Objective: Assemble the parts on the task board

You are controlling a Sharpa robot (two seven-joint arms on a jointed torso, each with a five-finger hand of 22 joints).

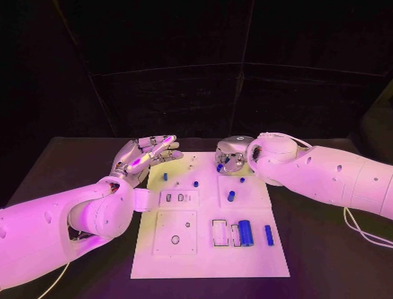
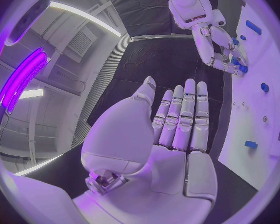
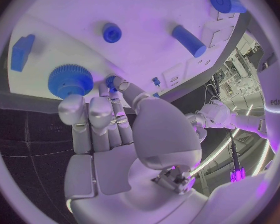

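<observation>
The white task board [image 1: 210, 258] lies in the middle of the table. A thick blue cylinder [image 1: 246, 232] and a slim blue bar [image 1: 269, 234] lie near its front right. Small blue parts [image 1: 231, 195] dot its middle. My right hand [image 1: 232, 156] hovers over the board's far edge with its fingers curled in. Its thumb and a fingertip [image 3: 118, 83] pinch a small blue part [image 3: 109, 79], right beside a blue gear [image 3: 70, 80]. My left hand [image 1: 147, 156] is held flat and open above the board's far left corner, holding nothing; its fingers [image 2: 187, 114] are straight and together.
On the board near the right hand lie a round blue peg [image 3: 112, 33], a short blue cylinder [image 3: 189, 40] and a blue block [image 3: 22, 52]. Rectangular recesses [image 1: 220, 232] and a square plate with holes [image 1: 175, 232] mark the board's front. Black table [image 1: 340, 268] surrounds it.
</observation>
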